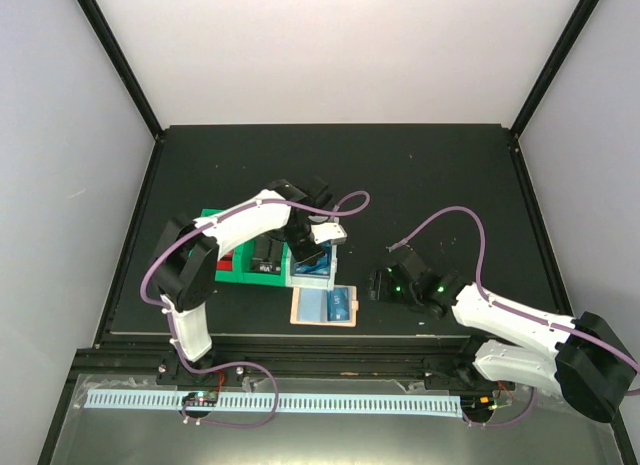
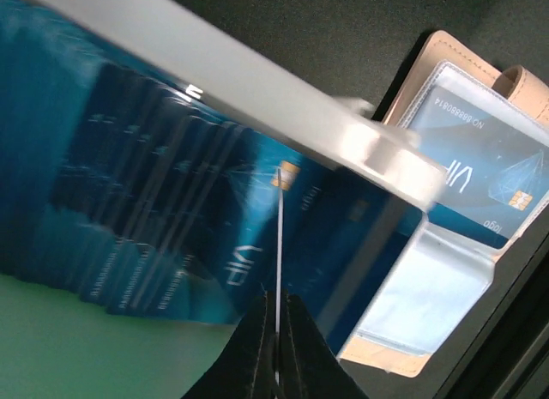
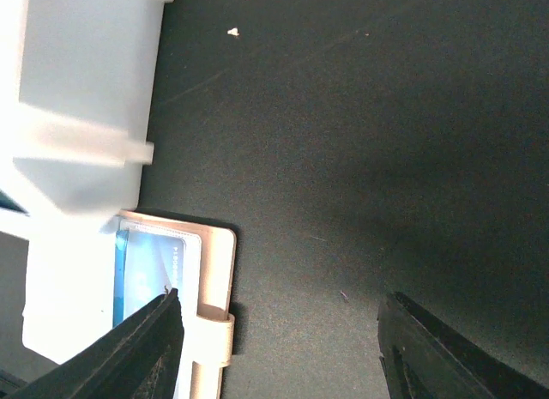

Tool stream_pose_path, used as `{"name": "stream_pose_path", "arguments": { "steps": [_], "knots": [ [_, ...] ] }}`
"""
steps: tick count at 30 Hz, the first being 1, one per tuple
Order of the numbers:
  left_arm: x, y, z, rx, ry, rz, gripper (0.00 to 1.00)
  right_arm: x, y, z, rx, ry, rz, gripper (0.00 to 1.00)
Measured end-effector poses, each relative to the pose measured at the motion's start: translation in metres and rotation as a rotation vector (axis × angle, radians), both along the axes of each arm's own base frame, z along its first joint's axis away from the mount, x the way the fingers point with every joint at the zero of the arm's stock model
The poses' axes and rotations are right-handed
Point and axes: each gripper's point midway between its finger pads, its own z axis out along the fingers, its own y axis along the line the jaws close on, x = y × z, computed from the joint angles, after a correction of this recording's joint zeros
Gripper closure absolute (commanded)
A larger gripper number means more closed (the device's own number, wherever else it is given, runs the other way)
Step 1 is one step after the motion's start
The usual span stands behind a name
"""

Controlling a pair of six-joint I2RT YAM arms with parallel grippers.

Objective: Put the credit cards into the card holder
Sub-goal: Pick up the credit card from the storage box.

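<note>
Left gripper (image 2: 276,335) pinched tight on one credit card (image 2: 279,236), edge-on over stacked credit cards (image 2: 163,219) in white bin (image 2: 257,81) just beside open card holder (image 2: 467,202). Right gripper (image 3: 279,335) gapes wide near card holder, holding nothing.

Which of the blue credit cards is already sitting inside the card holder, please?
The card lying flat behind the clear window of the open card holder. The others stand packed in the white bin, one pinched edge-on by the left gripper.

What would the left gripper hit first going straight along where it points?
Probably the stack of credit cards in the white bin. The left gripper, shut on one card held edge-on, points straight at them. Depth is hard to judge from the wrist view.
</note>
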Motion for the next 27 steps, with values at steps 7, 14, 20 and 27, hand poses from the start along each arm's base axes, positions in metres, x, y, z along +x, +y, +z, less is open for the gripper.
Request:
{"name": "stream_pose_path", "arguments": {
  "steps": [7, 14, 20, 27],
  "knots": [
    [-0.001, 0.001, 0.011, -0.016, -0.016, 0.005, 0.98, 0.000, 0.000, 0.002, 0.004, -0.004, 0.000, 0.36],
    [0.010, 0.008, 0.043, -0.029, -0.138, 0.062, 0.98, 0.001, 0.012, 0.018, 0.073, -0.042, 0.049, 0.38],
    [0.028, 0.013, 0.094, -0.134, -0.330, 0.231, 0.99, -0.011, 0.040, 0.023, 0.081, -0.068, 0.185, 0.38],
    [0.016, 0.041, 0.121, -0.296, -0.423, 0.544, 0.98, -0.027, 0.088, 0.008, -0.051, -0.050, 0.366, 0.43]
  ]
}}
